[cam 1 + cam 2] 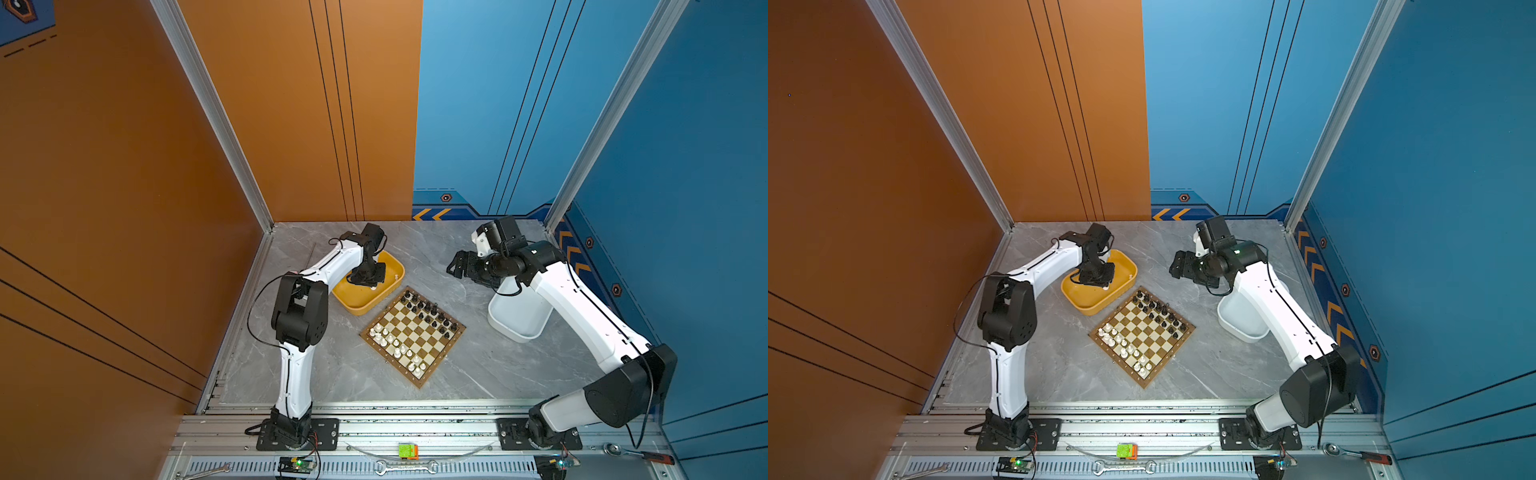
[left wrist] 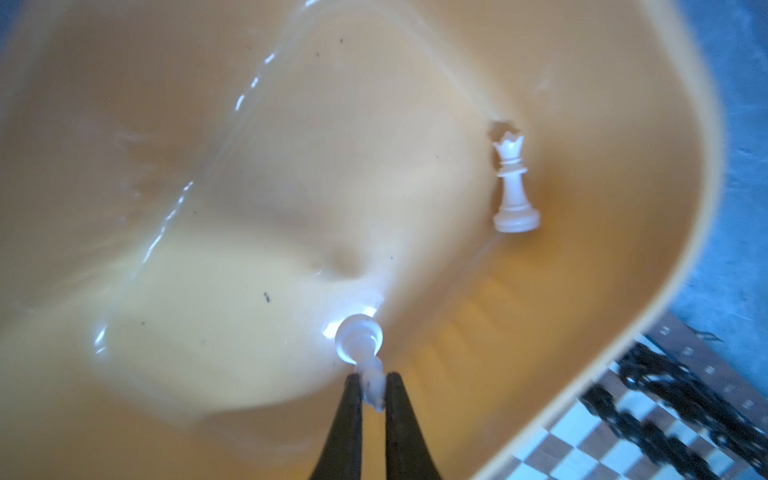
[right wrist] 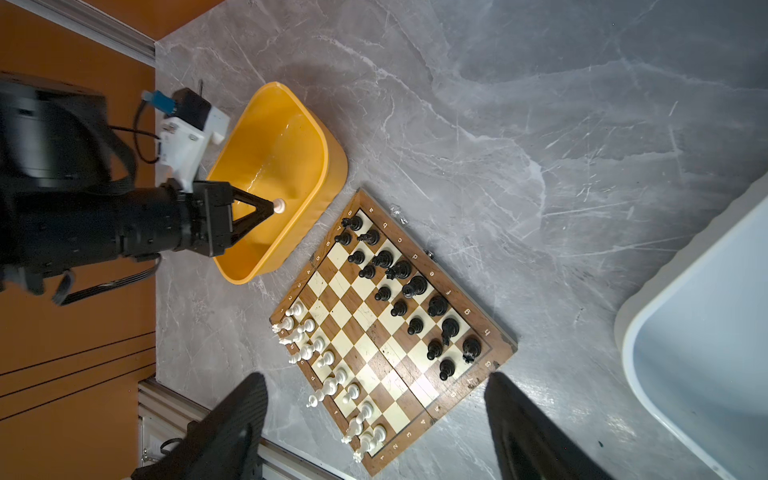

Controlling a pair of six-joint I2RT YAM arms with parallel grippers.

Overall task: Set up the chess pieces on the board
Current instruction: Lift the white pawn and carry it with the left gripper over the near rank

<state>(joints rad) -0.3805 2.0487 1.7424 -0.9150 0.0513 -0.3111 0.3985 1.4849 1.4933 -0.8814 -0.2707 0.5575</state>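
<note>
In a top view, the left pincer [image 1: 370, 283] sits in the yellow tray [image 1: 356, 309] beside the board [image 1: 417, 383]. Left wrist: it's clenched on a white piece [image 2: 359, 338], maybe a bishop. Lift straight, clear of the queen [image 2: 515, 187]. Right wrist: the right pincer [image 3: 374, 376] hangs released over the board.

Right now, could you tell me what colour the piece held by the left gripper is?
White; the piece shows best in the left wrist view.
</note>
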